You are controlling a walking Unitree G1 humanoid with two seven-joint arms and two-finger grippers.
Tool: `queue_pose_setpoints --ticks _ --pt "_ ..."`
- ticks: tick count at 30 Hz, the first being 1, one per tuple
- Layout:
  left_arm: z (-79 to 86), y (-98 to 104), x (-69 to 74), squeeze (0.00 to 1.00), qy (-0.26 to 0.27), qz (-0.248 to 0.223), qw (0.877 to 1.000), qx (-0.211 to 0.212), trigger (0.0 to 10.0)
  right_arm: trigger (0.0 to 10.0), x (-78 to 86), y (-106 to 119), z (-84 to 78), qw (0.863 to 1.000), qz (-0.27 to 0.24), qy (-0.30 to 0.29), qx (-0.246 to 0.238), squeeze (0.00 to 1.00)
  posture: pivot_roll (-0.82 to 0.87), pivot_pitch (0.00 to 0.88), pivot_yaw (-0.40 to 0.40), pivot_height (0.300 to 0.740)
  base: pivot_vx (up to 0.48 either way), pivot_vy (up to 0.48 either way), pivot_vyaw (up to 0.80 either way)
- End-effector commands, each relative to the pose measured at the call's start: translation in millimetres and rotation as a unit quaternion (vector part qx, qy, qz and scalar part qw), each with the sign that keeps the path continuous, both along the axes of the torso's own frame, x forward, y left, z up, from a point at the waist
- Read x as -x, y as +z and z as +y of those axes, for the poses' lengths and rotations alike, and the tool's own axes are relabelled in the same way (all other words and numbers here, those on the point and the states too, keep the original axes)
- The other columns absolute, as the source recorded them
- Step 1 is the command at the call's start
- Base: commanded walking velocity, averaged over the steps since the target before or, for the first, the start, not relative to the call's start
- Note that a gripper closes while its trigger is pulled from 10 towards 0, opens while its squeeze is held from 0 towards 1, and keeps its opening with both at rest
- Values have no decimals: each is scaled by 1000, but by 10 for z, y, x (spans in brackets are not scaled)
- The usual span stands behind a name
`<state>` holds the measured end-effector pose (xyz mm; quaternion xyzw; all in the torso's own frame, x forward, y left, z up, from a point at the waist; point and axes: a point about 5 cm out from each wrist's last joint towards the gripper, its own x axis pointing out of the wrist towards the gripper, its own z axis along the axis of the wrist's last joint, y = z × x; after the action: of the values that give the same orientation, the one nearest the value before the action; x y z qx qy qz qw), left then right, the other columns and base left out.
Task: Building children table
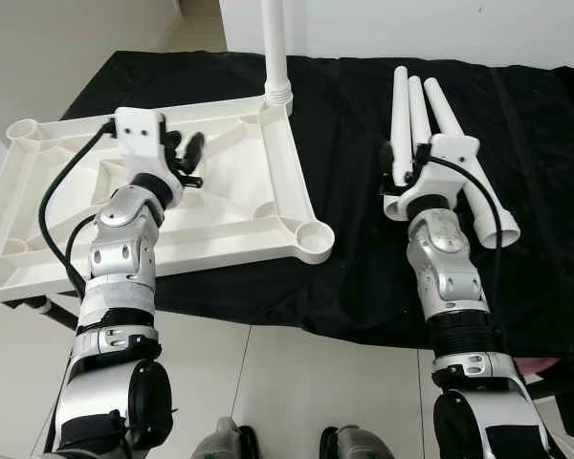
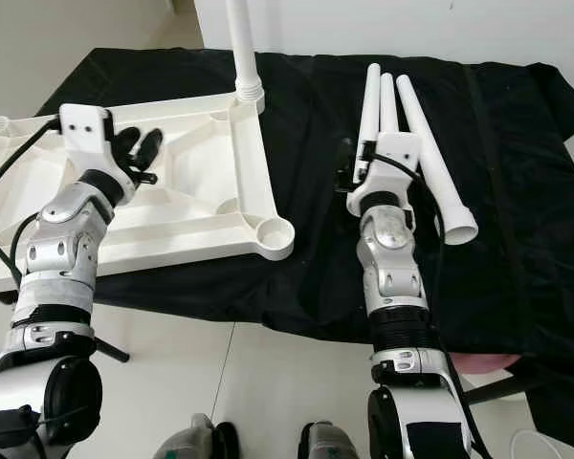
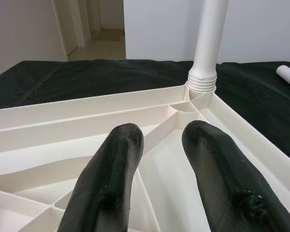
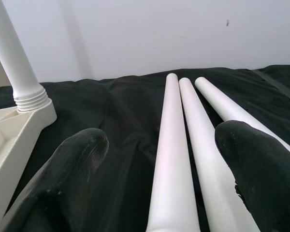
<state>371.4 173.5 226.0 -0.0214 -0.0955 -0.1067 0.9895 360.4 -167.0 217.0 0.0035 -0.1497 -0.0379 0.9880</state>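
Note:
A white plastic table top [image 1: 295, 172] lies upside down on the black cloth, ribs facing up. One white leg [image 1: 275, 48] stands upright in its far right corner socket. The near right socket [image 1: 314, 236] is an empty ring. Three loose white legs [image 1: 419, 105] lie side by side on the cloth to the right. My left gripper [image 1: 187, 153] hovers open over the ribbed underside, its fingers [image 3: 116, 164] pointing toward the standing leg. My right gripper [image 4: 166, 145] is open wide just above the near ends of the loose legs [image 4: 176, 145], holding nothing.
The black cloth [image 1: 364, 277] covers the whole work surface and hangs over its near edge. Pale floor tiles [image 1: 287, 382] lie below, with my feet at the bottom. A white wall [image 4: 135, 34] stands behind the surface. The table top's left side overhangs the cloth.

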Motion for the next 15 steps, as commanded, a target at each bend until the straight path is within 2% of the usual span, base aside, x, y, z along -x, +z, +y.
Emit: queue_pose_setpoints --ticks 1,8,12,14,15 --pt "25 -45 12 0 10 12 1000 -3 10000 10000 -7 -18 54 1000 1 6 0 0 -69 107 75 740 0 0 0" --pt "20 -56 15 0 16 17 1000 -1 10000 10000 -17 -17 69 1000 0 9 -1 0 -66 104 69 740 0 0 0" --pt "0 -87 27 0 14 19 1000 -16 10000 10000 -22 -17 75 1000 3 11 -3 0 -66 106 68 740 0 0 0" --pt "-140 -152 93 0 -48 27 997 -47 10000 10000 -45 -23 79 1000 14 14 -4 0 -65 118 64 740 0 0 0" --pt "-140 -152 93 0 -48 27 997 -47 10000 10000 -45 -23 79 1000 14 14 -4 0 -65 118 64 740 0 0 0"
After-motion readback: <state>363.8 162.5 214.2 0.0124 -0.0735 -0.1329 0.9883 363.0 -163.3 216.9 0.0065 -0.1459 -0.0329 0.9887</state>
